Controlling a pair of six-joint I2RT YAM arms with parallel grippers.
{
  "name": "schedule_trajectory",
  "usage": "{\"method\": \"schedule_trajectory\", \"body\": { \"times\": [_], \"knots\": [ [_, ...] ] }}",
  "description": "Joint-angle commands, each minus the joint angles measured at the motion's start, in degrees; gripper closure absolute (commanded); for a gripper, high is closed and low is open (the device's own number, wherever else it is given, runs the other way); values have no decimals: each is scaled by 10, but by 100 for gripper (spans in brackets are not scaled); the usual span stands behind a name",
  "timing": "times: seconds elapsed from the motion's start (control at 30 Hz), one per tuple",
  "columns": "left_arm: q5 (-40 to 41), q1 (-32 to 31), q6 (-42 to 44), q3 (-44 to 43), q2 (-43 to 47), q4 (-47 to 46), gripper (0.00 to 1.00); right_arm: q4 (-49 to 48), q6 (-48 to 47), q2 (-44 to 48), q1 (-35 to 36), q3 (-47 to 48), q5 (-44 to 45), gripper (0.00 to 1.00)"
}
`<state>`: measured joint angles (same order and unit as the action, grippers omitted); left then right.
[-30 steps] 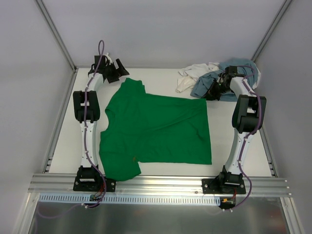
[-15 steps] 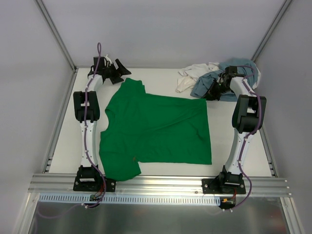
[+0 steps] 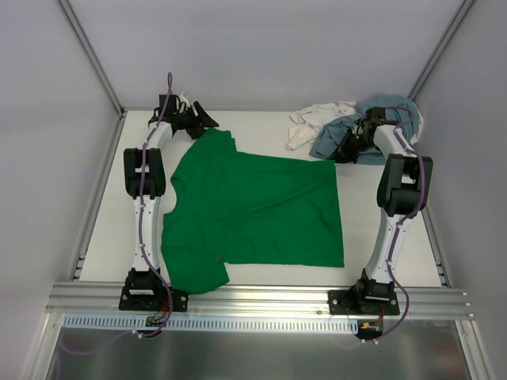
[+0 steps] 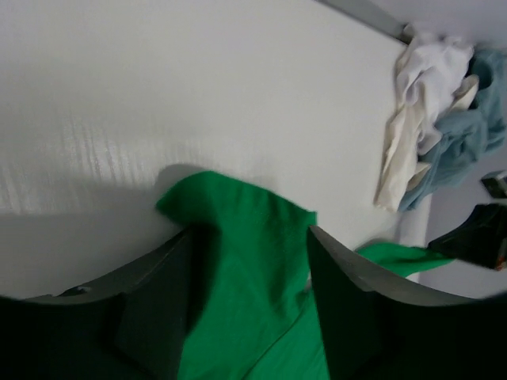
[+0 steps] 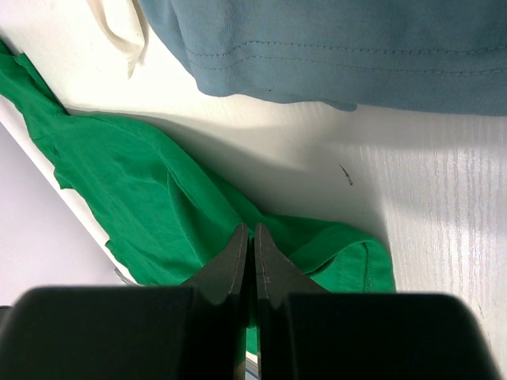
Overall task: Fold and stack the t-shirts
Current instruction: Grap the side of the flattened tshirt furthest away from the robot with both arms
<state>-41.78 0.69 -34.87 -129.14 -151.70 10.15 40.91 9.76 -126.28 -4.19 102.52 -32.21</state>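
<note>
The bright green t-shirt (image 3: 253,206) lies spread flat mid-table. Its far left sleeve (image 4: 245,301) sits between the fingers of my left gripper (image 4: 249,231) (image 3: 207,120), which is open and straddles the cloth. My right gripper (image 5: 252,231) (image 3: 346,148) is shut on the green t-shirt's (image 5: 135,182) far right edge, and the cloth tents up to its tips. The white t-shirt (image 3: 310,123) (image 4: 424,71) and the grey-blue t-shirt (image 3: 400,109) (image 5: 333,39) lie crumpled together at the far right corner.
Bare white table (image 3: 261,127) shows between the green sleeve and the crumpled pile. Grey walls (image 3: 47,158) and metal frame posts close in the table on the left, back and right. An aluminium rail (image 3: 253,297) runs along the near edge.
My left gripper has moved right, onto the green sleeve, and its jaws have narrowed. The right arm and the shirts have not moved.
</note>
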Motion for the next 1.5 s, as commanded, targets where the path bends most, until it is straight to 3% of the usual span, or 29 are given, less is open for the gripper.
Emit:
{"method": "schedule_trajectory", "body": {
  "times": [0.0,0.03,0.1,0.13,0.43,0.73,1.47],
  "knots": [
    [-8,-4,3,-7,-18,27,47,10,2,33,-1,14,-10,99],
    [-5,-4,3,-7,-17,29,76,10,3,34,-1,14,-11,99],
    [5,-4,8,-6,-15,29,87,10,2,35,-1,14,-13,100],
    [7,-4,9,-5,-13,30,100,10,2,34,-1,13,-14,99],
    [70,-5,51,42,57,-22,100,9,1,37,-1,15,-17,100],
    [72,3,101,85,146,-18,100,10,-1,49,0,13,-19,99],
    [39,-31,122,356,384,-33,100,15,-14,132,3,-63,-26,100]
  ]
}}
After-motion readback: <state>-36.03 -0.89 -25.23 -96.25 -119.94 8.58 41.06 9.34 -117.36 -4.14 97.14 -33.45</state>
